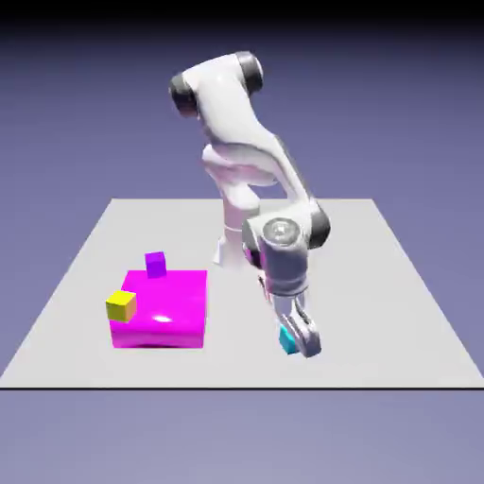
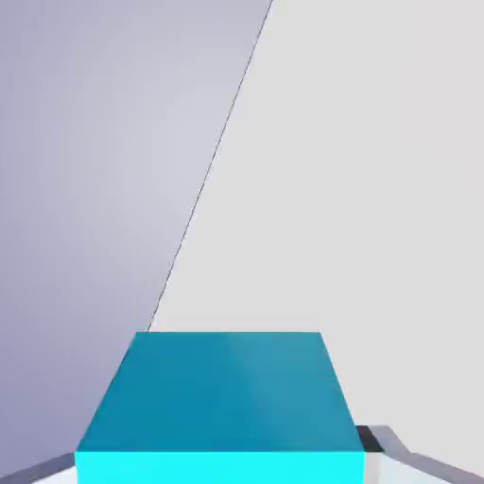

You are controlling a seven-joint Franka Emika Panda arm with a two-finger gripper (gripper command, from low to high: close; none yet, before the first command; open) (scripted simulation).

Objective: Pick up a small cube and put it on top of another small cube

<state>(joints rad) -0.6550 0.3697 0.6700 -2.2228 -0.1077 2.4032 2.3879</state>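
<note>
The gripper [image 1: 301, 333] is closed on the cyan cube [image 2: 222, 397], which sits between its two fingers [image 2: 383, 463]; in the hand view the cube fills the lower middle, a darker blue face above a bright strip, with a finger against each side. In the exterior view the fingers point down and partly cover the cube, which is low over the table or on it; which of the two cannot be told. This is toward the near edge of the table [image 1: 378, 312], right of the middle. Above the gripper, the white arm [image 1: 232, 109] bends up and back to its base near the far edge. Well apart from the gripper, on the exterior view's left, lies a big magenta block [image 1: 165, 307]. A yellow cube [image 1: 121, 306] shows at the block's left side, overlapping it in the picture, and a purple cube [image 1: 155, 265] shows at its far edge. Behind everything is a blue-violet backdrop [image 1: 76, 123].
</note>
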